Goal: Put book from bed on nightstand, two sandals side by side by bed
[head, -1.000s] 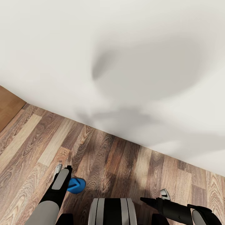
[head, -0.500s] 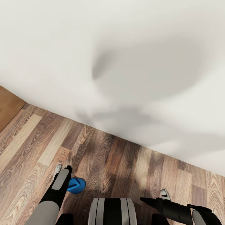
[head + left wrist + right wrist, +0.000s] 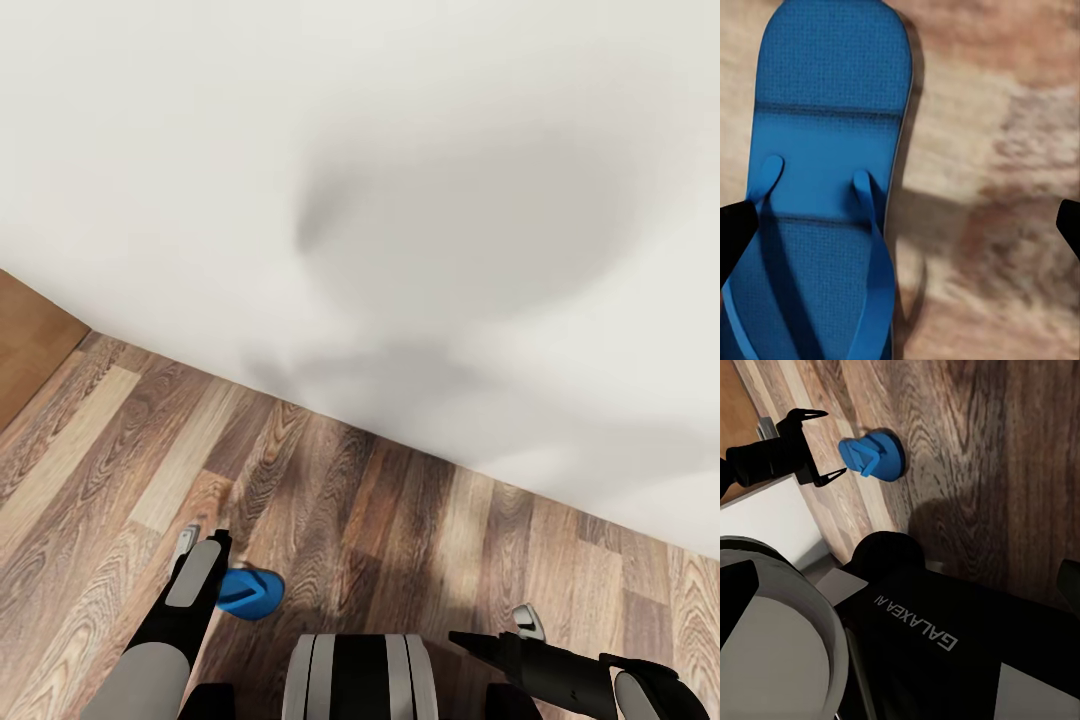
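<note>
Left pincer (image 3: 816,444) wide open, empty, hovering over one blue sandal (image 3: 825,187) lying flat on the plank floor (image 3: 330,500) near the white wall (image 3: 400,200). Sandal's long axis runs across the finger gap, offset toward one finger. Left arm nearer, pointing down. Right pincer (image 3: 528,620): state unclear.

At the lower left of the head view the left arm (image 3: 165,640) reaches forward and down, grey forearm running into a black wrist. In the right wrist view, upper left, the left tool (image 3: 817,444) has its two pointed fingers spread apart with nothing between them. The right arm (image 3: 570,675) lies low at the lower right of the head view, pointing toward the frame's centre; the right tool (image 3: 470,640) there is too foreshortened to read. The trunk (image 3: 358,678) sits at bottom centre.
</note>
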